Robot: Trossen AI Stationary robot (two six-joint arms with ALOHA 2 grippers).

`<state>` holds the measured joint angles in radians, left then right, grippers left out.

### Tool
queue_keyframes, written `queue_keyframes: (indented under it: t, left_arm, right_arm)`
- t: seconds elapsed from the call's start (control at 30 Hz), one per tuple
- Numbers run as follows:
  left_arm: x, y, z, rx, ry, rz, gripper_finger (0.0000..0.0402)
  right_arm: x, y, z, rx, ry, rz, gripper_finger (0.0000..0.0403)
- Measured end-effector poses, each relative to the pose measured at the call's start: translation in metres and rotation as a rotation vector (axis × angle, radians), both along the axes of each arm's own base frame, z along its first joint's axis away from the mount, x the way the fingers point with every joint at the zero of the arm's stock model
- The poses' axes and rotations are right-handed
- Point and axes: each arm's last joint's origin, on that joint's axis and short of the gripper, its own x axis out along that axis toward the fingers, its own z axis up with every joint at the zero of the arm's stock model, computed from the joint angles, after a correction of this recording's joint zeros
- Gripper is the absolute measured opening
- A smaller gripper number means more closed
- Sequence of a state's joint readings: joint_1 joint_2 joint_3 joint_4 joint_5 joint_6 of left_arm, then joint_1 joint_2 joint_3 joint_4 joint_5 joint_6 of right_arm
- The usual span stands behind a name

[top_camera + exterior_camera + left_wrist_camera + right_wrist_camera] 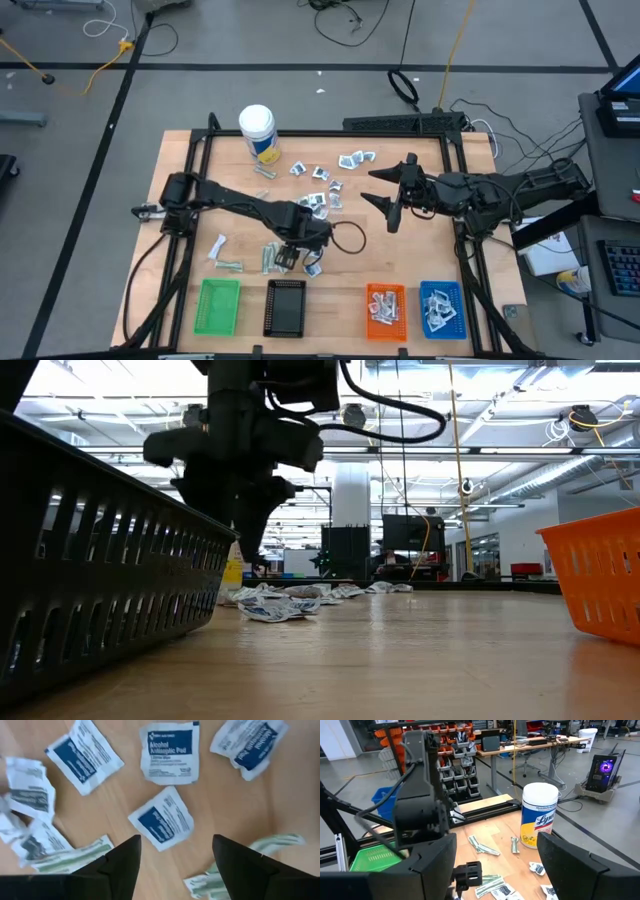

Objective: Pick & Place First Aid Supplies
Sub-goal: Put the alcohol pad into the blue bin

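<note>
From above, I am reaching my left fingers (290,255) down over a cluster of small flat white-and-blue sachets and pale green wrapped strips (275,257) on the wooden table (200,241), just behind the black slotted plastic tray (287,307). My right fingers (391,203) are waiting well apart, hovering spread wide and holding nothing; more packets are lying scattered between us.

At table height, my left fingers (247,525) are hanging pointed down beside the black tray's wall, above the crumpled packets, so as to come at one from overhead.

Through my left wrist, my dark fingers (122,865) are standing apart, empty, straddling a square white sachet with a blue panel (162,818) lying flat.

Through my right wrist, I am facing the tall white bottle with a yellow label (538,815) and the other arm.
</note>
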<state>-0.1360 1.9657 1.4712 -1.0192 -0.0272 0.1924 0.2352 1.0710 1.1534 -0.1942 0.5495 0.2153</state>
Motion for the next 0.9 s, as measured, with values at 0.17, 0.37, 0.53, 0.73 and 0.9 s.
queue_keyframes:
  t: [0.17,0.37,0.53,0.73,0.9]
  left_arm:
    - [0.007,-0.002,-0.012,0.018,-0.017,-0.019,0.0244]
    - [0.007,-0.002,-0.028,0.006,0.067,-0.026,0.0224]
    - [0.002,-0.006,-0.036,-0.019,0.082,-0.052,0.0209]
    - [-0.002,-0.006,-0.044,-0.042,0.081,-0.049,0.0193]
    - [-0.001,-0.007,-0.045,-0.047,0.063,-0.032,0.0146]
  right_arm:
    - [0.0,0.0,0.0,0.0,0.0,0.0,0.0274]
    - [0.0,0.0,0.0,0.0,0.002,0.0,0.0274]
    - [0.0,0.0,0.0,0.007,0.001,-0.001,0.0274]
    - [0.0,0.0,0.0,0.007,0.001,-0.001,0.0274]
    - [0.0,0.0,0.0,0.007,0.001,-0.001,0.0274]
